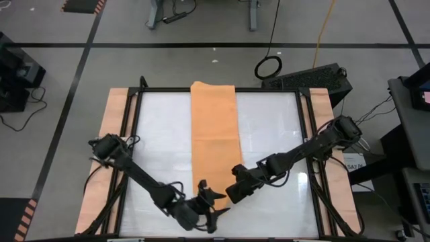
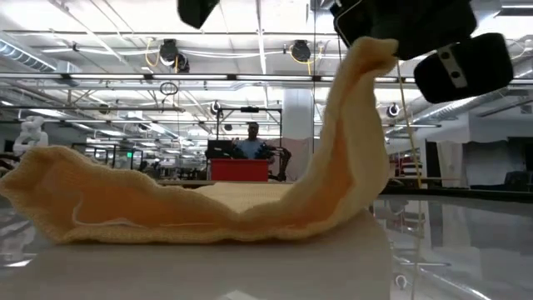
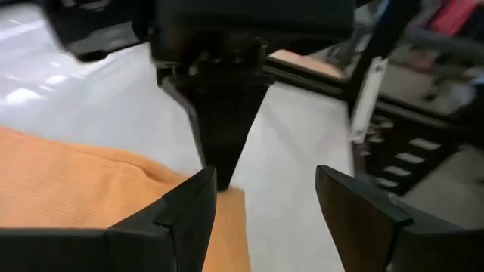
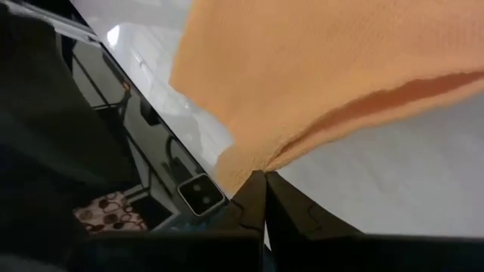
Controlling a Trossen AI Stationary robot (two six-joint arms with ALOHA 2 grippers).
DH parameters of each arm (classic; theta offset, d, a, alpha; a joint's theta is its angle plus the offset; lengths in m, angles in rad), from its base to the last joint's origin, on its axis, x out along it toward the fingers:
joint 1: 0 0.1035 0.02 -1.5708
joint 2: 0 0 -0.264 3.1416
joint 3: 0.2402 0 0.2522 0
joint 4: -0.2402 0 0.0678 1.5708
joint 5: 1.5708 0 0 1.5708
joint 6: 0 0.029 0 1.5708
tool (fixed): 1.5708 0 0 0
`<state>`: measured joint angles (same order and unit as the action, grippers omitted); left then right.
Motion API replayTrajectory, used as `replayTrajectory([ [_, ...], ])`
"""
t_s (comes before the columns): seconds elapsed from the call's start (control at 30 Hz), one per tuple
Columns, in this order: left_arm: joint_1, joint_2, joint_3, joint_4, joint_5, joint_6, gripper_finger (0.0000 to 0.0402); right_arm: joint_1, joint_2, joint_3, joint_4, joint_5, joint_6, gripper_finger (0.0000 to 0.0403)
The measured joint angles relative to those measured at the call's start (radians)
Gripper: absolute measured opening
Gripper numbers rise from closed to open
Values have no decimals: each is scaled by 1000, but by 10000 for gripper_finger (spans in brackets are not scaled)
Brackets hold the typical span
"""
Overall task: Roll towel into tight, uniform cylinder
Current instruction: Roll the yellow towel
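towel corner pinched and raised at the worktop's near edge

orange-tan soft cloth towel [image 2: 208, 208] lies in a long strip down the middle of the white worktop [image 1: 269, 134], its near end lifted. right gripper [image 4: 265, 189], arm angled in from the right edge, is clenched on that corner. left gripper [image 3: 265, 200] hovers beside it near the front edge, jaws apart, grasping nothing.

We see the towel [image 1: 213, 134] as soft, matt orange-tan cloth with a fine ribbed weave. The table [image 1: 269, 134] top is smooth, glossy white, framed by pale wood-look borders [image 1: 115, 134]. The gripper fingers [image 3: 178, 219] look like matt black plastic.
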<state>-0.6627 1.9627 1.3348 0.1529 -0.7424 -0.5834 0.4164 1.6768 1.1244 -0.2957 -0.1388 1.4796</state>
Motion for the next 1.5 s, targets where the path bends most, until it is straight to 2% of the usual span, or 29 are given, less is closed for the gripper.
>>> replayTrajectory([
  [0.07, 0, 37, 68, -88, -34, 6, 230, -9, 0, 0, 9, -7, 0, 0],
  [0.2, 9, 92, 162, -240, -30, -39, 230, -19, 0, 0, 19, -16, 8, 0],
  [0.43, 7, 111, 194, -362, -23, -190, 230, -23, 0, 0, 35, -18, 27, 0],
  [0.7, 42, 113, 194, -382, -10, -195, 230, -23, 0, -1, 39, -17, 27, 0],
  [0.97, 70, 113, 194, -384, 105, -137, 230, -23, 0, -1, 38, -17, 10, 0],
  [1.17, 66, 113, 194, -419, 114, -143, 229, -22, 0, -1, 38, -18, -3, 0],
  [1.5, 85, 113, 193, -400, 115, -121, 156, -22, 0, -1, 37, -5, -3, 0],
])
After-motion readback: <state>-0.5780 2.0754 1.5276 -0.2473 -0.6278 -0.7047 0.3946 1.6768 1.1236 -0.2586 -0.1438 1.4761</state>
